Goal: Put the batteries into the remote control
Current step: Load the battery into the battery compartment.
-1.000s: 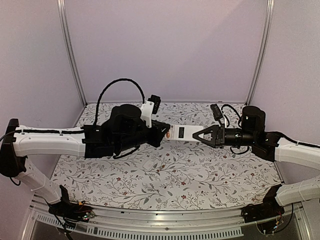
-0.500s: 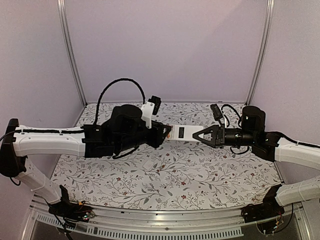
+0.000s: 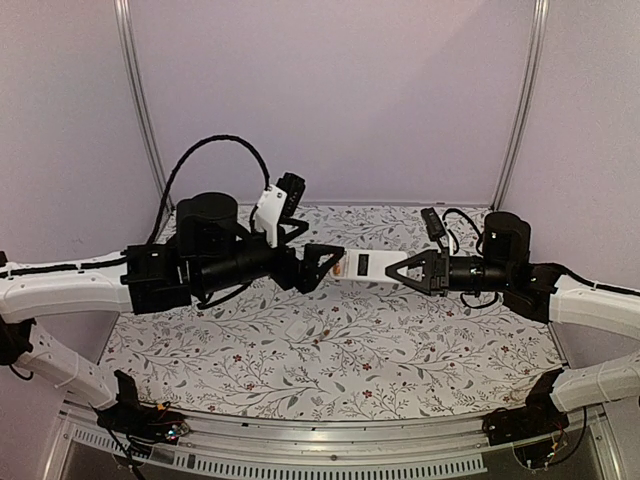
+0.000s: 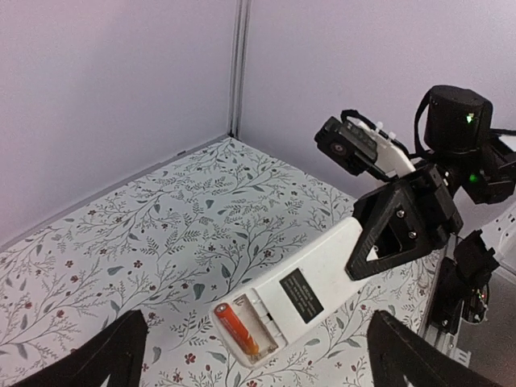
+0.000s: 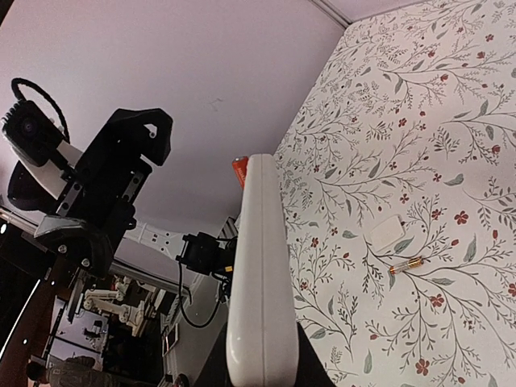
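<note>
**Left pincer (image 3: 325,267) spread, right pincer (image 3: 392,270) pinching remote control (image 3: 362,265)**

Clamped tight at one end between the right pincer's black triangular fingers (image 4: 407,214). Held level in mid-air above the floral table (image 3: 400,360), plain white back and dark label (image 4: 301,295) turned upward. Stretches from the right pincer straight toward the left pincer, with the open recess (image 4: 260,313) at the end nearest the left one.

Sits just beyond the left pincer's fingers (image 4: 105,355) at that end, yet touches neither. From the left wrist, one dark finger far out on each side, floral cloth visible through both gaps. Spread wide, gripping nothing.

Inside the recess, just ahead of the left pincer: one battery (image 4: 236,326), orange-red, lying lengthwise along one side of the bay. From the right wrist, only an orange tip peeking past the far end of the handset, on the side facing the left pincer.

Down on the table, below both pincers and nearer the arm bases: small flat white cover plate (image 3: 297,328), more under the left pincer than the right. Just beside it in the right wrist view, with a narrow gap between: second battery (image 5: 405,264), thin, lying flat on the cloth, well apart from either pincer.
</note>
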Available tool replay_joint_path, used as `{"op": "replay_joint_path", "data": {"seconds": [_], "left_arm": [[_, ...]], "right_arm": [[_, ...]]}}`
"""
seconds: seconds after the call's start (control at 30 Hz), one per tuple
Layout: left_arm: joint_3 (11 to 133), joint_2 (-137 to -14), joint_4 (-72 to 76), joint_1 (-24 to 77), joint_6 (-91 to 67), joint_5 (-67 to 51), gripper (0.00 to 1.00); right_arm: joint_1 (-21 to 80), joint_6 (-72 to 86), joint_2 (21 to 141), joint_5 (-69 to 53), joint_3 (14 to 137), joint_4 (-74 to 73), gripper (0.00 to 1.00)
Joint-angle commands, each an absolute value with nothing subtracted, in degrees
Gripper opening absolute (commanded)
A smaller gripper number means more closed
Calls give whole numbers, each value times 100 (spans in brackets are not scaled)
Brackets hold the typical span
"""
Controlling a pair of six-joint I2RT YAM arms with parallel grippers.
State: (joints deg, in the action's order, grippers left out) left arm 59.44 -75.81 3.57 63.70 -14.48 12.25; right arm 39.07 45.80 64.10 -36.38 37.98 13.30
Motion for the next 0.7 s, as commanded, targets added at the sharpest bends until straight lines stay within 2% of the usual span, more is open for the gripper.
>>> {"op": "replay_joint_path", "data": {"seconds": [0.0, 0.17, 0.33, 0.67], "left_arm": [[5482, -6868, 168, 6325, 534, 791, 99], [5145, -6682, -226, 6578, 2113, 1102, 100], [5011, -6882, 205, 6877, 3096, 1694, 99], [5220, -7414, 475, 6952, 3831, 1675, 99]], "right_arm": [[3869, 4719, 6372, -3724, 3852, 1298, 0], [3872, 4945, 6335, -3820, 3909, 1274, 0], [3883, 5268, 6329, -3876, 4004, 1290, 0], [3948, 5966, 6415, -3909, 4229, 1274, 0]]}}
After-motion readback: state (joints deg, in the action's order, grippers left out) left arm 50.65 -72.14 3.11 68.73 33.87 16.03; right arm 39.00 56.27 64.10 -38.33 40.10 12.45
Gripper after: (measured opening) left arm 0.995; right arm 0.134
